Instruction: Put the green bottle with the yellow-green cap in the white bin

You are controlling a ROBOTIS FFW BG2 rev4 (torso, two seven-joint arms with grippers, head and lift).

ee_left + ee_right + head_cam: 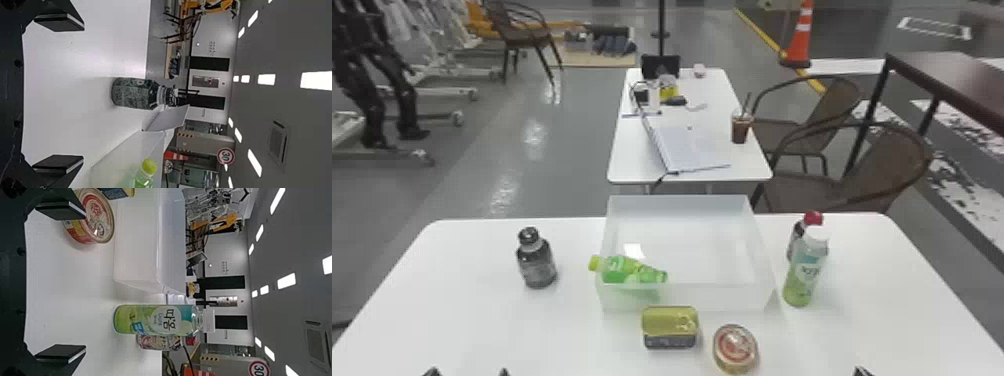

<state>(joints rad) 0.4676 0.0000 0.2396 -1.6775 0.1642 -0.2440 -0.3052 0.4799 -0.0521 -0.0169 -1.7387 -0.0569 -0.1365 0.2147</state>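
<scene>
Transparent green plastic bottle with yellow-green cap (632, 271) lies tilted in the translucent white plastic bin (714, 298), cap end over the left wall. Placing seems done; at most, a gentle nudge inward remains. Left gripper (83, 93) and right gripper (85, 282) point forward, low over the white surface (457, 310), fingers apart, empty.

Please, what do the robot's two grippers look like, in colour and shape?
The left gripper and right gripper look alike: black, each with two flat, wedge-like fingers that carry a thin pale line near the tip. A black crosspiece with dark round spots joins the fingers at their base.
</scene>
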